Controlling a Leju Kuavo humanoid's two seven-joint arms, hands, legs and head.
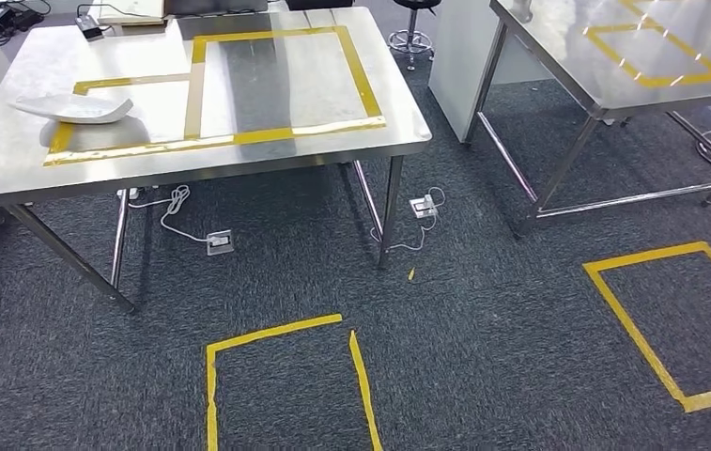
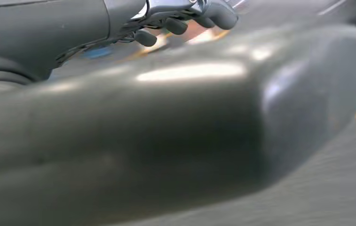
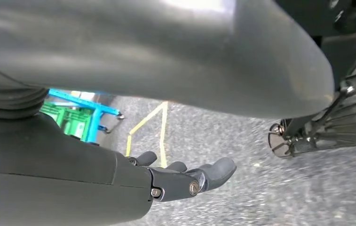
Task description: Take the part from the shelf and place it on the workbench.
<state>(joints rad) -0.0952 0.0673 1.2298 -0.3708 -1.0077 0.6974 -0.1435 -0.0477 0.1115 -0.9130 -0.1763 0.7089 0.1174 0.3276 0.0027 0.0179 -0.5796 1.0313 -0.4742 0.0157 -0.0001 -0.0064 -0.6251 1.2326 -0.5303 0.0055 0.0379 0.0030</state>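
Note:
A white, curved, shell-like part (image 1: 74, 108) lies on the steel workbench (image 1: 398, 132), at its left end and partly over a yellow tape outline. My left hand (image 2: 185, 19) hangs beside my dark body with its fingers loosely apart and nothing in them. My right hand (image 3: 185, 176) also hangs low over the grey carpet, fingers stretched out and holding nothing. Both hands are far from the part.
A second steel table (image 1: 614, 85) stands at the right. Yellow tape squares (image 1: 285, 376) mark the carpet in front of me and to the right. Power sockets with white cables (image 1: 220, 241) lie under the workbench. A blue cart with a green crate (image 3: 79, 115) stands behind.

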